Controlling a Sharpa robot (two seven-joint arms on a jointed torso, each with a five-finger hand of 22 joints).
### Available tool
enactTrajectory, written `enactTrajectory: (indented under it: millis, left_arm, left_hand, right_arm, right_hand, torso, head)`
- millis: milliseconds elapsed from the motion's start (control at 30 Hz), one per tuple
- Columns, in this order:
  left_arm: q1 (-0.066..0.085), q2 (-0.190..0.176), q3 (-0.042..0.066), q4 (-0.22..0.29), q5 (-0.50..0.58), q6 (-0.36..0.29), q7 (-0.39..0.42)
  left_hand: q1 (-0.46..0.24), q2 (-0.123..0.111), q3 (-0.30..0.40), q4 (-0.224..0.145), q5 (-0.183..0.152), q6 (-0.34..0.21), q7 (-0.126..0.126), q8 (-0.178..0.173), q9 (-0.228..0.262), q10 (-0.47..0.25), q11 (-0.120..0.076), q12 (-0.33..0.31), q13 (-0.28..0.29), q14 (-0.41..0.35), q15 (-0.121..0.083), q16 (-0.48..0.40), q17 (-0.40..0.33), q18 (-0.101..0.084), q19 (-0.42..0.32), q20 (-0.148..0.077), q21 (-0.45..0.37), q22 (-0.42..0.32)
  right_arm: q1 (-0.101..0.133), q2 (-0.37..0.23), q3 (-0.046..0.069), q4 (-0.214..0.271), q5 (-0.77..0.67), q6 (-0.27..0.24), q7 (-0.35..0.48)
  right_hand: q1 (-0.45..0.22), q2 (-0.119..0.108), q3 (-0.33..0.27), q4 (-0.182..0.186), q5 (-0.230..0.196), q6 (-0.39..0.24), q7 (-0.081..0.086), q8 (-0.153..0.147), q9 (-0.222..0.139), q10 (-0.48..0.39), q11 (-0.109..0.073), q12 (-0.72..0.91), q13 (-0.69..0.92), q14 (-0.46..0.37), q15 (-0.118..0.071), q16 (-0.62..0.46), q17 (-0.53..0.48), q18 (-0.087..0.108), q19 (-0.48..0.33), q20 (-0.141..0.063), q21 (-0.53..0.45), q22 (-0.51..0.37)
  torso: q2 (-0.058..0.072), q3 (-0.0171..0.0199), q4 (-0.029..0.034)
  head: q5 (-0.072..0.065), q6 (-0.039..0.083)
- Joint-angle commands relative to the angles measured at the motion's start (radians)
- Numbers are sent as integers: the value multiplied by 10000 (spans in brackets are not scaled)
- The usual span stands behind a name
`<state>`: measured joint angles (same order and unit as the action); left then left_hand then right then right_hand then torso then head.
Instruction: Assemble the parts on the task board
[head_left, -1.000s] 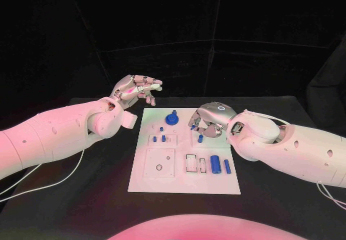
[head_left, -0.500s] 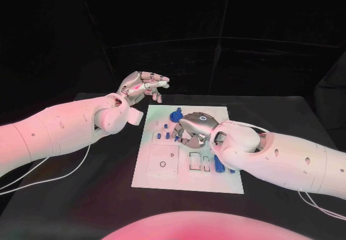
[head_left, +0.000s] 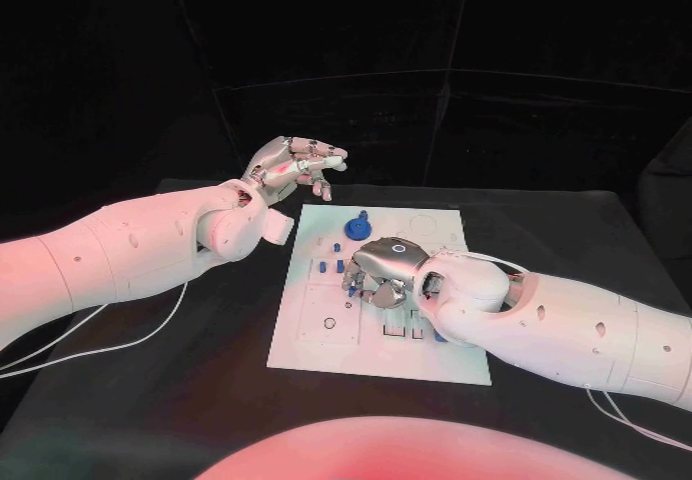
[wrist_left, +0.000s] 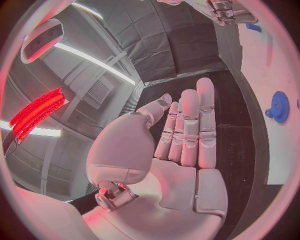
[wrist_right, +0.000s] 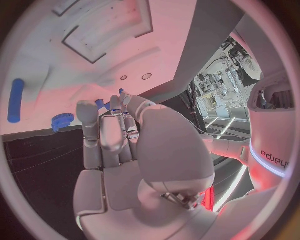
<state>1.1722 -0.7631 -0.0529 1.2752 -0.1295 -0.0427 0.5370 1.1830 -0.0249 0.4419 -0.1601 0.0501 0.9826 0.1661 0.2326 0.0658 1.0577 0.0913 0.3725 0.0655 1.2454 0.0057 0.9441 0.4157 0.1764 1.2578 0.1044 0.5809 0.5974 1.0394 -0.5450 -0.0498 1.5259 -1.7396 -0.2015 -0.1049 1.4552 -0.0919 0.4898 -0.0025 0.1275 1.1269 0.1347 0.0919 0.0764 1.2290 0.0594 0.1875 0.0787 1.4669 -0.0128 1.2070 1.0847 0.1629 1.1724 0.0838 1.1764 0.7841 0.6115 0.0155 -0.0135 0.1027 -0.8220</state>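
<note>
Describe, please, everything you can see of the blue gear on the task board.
The blue gear is a small toothed wheel, plastic by its look, with a hub at its middle. It sits near the far end of the white task board, seemingly flat. No hand touches it: the right hand hovers nearer the robot, the left hand is raised off the board.

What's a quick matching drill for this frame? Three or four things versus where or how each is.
Things:
1. left hand
2. right hand
3. blue gear
4. task board

States:
A. lies flat on the black table
B. raised beyond the board's far-left corner, holding nothing
C. low over the board's middle, among small blue parts
D. sits on the board's far part

Pairs: 1-B, 2-C, 3-D, 4-A
</note>
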Motion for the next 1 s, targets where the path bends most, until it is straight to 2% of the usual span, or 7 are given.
enactTrajectory:
  millis: [33,1000]
  left_arm:
    - [18,26,9,4,36,-31,178]
    - [17,88,8,-60,36,15,164]
  left_hand:
    - [30,27,-14,-56,-9,25,44,-53,-1,-38,35,-68,-3,-37,12,-42,-11,59,54,0,-39,-12]
    - [29,27,-17,-57,-9,18,47,-58,-2,-42,37,-70,-3,-37,13,-42,-14,58,55,0,-42,-15]
  right_arm:
    - [-16,55,3,-63,-225,245,111]
    - [-247,346,-6,-320,-613,551,137]
  right_hand:
    - [-96,-5,79,-9,54,21,65,-15,8,-51,55,-37,-14,351,-64,50,-6,-191,26,16,42,11]
    - [-115,6,101,-34,75,13,73,-29,6,-56,62,-52,-14,351,-57,77,11,-192,22,22,56,24]
  torso:
    - [5,13,1]
    - [-4,-1,3]
  head:
    - [20,-22]
    - [85,-122]
